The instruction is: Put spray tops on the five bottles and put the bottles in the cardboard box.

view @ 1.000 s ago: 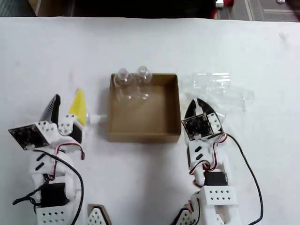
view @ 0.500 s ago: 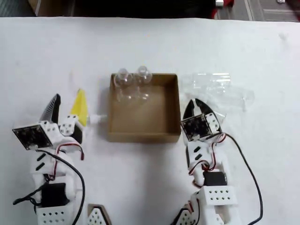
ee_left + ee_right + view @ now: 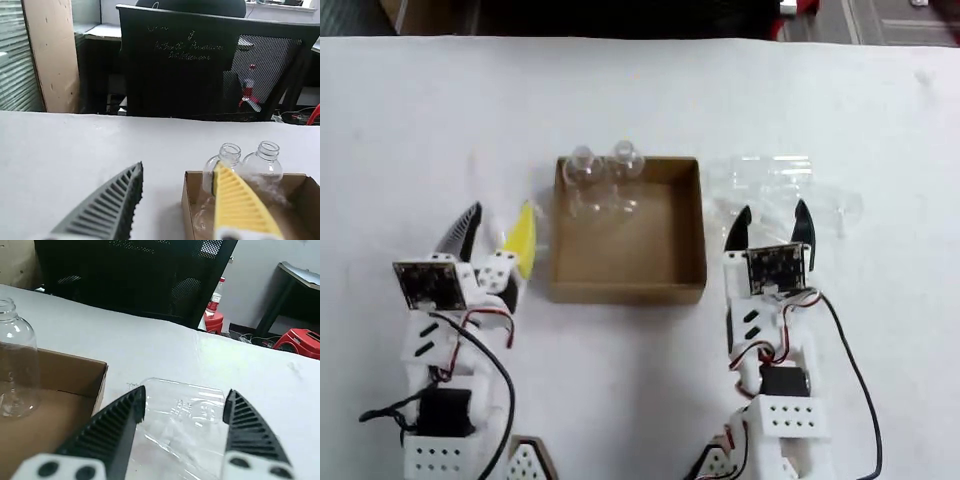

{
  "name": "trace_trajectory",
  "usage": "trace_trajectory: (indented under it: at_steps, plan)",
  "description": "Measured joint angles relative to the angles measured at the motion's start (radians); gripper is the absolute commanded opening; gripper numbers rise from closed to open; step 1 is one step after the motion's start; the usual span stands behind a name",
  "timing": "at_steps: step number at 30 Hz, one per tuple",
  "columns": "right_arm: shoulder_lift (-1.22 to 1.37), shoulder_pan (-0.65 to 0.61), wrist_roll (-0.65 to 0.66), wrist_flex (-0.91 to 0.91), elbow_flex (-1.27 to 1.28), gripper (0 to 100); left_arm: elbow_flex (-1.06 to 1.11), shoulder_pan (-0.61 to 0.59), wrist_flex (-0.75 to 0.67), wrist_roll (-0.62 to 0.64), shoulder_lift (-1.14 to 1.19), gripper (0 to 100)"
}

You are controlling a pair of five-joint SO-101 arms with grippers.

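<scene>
Standing upright in the far left corner of the cardboard box (image 3: 628, 293) were two clear bottles (image 3: 582, 168) (image 3: 625, 160), side by side and touching the back wall, their mouths uncapped. The box sat on the white table (image 3: 640, 90) between the two arms. The left gripper (image 3: 495, 232) hovered just beside the box's left wall, its dark finger and yellow finger spread apart with nothing between them. The left wrist view looked past that same left gripper (image 3: 172, 205) to the box (image 3: 189, 200) and the two bottle necks (image 3: 229, 152) (image 3: 267, 150), with the yellow finger crossing in front of the nearer bottle. The right gripper (image 3: 770, 222) was just right of the box's near right corner, jaws wide apart and holding nothing, pointing at a pile of clear plastic (image 3: 785, 190) lying on the table to the right of the box. Whether that pile was bottles or packaging could not be told. In the right wrist view the right gripper (image 3: 182, 420) framed the clear plastic (image 3: 185, 405) between its two black fingers, while one bottle (image 3: 15, 360) stood inside the box (image 3: 70, 367). A black chair (image 3: 210, 60) stood beyond the table's far edge.
</scene>
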Motion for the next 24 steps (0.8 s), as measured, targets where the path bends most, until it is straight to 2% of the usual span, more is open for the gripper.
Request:
trace_trajectory:
  at_steps: [4, 7, 10, 14, 17, 19, 22, 24]
  plan:
    - [0.000, 0.000, 0.000, 0.000, 0.000, 23.4, 0.002, 0.009, 0.000, -0.015, 0.000, 20]
    - [0.000, 0.011, 0.002, 0.000, 0.000, 23.4, 0.002, 0.009, 0.000, -0.015, 0.000, 13]
    - [-0.005, 0.077, -0.006, 0.000, 0.000, 23.3, 0.002, -0.009, -0.017, -0.015, 0.000, 8]
    - [-0.057, 0.138, -0.107, 0.000, -0.003, 23.3, 0.002, -0.052, -0.035, 0.003, 0.000, 10]
    - [-0.101, 0.129, -0.097, 0.028, -0.003, 23.0, 0.002, -0.063, -0.035, 0.015, 0.000, 11]
    - [-0.133, 0.104, -0.054, 0.066, -0.003, 18.2, 0.002, -0.063, -0.035, 0.017, 0.000, 11]
    - [-0.183, 0.074, 0.008, 0.144, 0.000, 1.7, 0.002, -0.063, -0.035, 0.020, 0.000, 5]
    - [-0.227, 0.074, 0.028, 0.183, 0.000, 3.7, 0.002, -0.063, -0.035, 0.020, 0.000, 3]
